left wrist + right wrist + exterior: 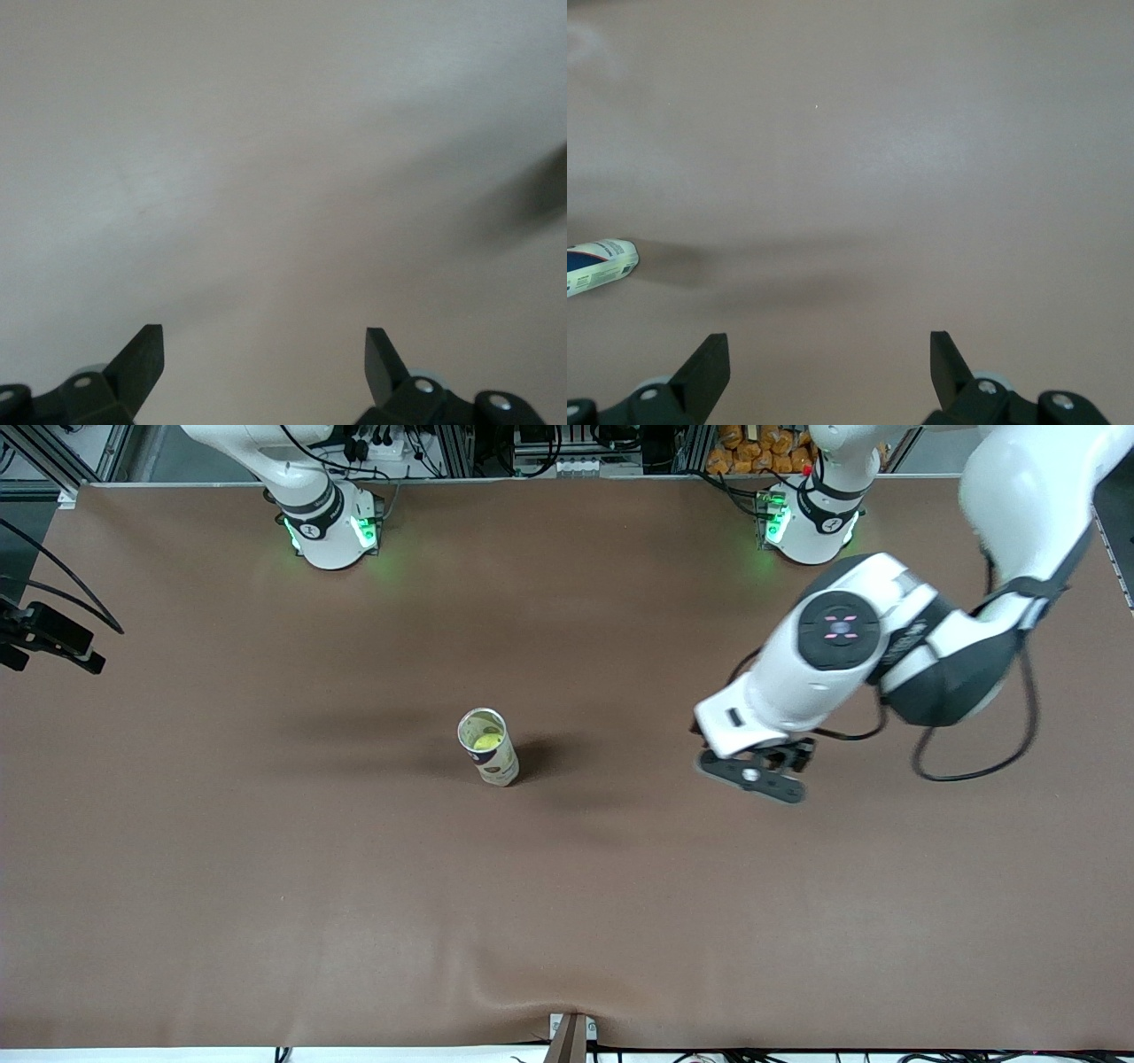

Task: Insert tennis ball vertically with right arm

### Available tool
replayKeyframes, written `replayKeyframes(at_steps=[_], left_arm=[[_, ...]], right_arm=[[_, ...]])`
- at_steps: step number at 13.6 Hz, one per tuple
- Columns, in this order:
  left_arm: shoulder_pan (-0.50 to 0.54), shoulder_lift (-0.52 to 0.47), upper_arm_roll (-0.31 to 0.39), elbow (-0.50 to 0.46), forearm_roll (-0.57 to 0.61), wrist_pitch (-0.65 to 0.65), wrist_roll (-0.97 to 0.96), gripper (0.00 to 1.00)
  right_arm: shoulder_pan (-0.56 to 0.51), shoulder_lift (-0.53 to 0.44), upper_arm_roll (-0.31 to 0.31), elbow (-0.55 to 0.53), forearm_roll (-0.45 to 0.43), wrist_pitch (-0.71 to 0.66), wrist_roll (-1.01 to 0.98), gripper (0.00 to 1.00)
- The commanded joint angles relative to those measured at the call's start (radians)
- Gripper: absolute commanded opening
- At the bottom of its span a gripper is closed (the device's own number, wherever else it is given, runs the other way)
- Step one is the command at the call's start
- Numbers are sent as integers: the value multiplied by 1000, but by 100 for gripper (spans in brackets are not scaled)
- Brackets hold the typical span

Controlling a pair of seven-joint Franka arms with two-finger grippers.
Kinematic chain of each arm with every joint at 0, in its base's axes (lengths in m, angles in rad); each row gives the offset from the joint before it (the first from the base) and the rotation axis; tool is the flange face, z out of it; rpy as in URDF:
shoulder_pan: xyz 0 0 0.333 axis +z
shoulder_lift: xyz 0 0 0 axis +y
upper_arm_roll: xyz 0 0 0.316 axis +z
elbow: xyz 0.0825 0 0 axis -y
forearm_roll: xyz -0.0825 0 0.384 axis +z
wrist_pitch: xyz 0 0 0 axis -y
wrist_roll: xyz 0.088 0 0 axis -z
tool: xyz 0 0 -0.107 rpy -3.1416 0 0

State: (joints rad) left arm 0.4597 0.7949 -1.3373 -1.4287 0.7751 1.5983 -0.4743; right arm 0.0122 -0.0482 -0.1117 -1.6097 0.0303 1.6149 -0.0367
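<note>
A yellow-green tennis ball [486,740] lies inside the open top of a white tube can [498,756] that stands near the middle of the brown table [354,886]. My right gripper [828,341] shows at the left edge of the front view. In its wrist view it hangs open over bare table with nothing between its fingers. The can's lower part [599,266] shows at the edge of that view, well off from the fingers. My left gripper [753,772] is in motion, open and empty over the table toward the left arm's end, well away from the can.
My black right gripper [49,640] juts in at the right arm's end of the table. A black cable loop [974,772] hangs from the left arm. A small bracket [571,1035] sits at the table edge nearest the front camera.
</note>
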Motion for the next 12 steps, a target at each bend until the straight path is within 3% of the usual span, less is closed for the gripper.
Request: replayKeyframes(at_steps=[1,5,12], left_arm=[[16,-42,-11,7,3,-72,-9,100],[69,-57,-11,39,-7,-95,-6,100],[63,-86,6,42,-14,-141,-12,100]], right_arm=[[44,-2,-12,5,-13,-15,-5,100],[35,-1,-13,8,-13,-32,3,100],[32,-19,-16,14,-16,-75,12,100]])
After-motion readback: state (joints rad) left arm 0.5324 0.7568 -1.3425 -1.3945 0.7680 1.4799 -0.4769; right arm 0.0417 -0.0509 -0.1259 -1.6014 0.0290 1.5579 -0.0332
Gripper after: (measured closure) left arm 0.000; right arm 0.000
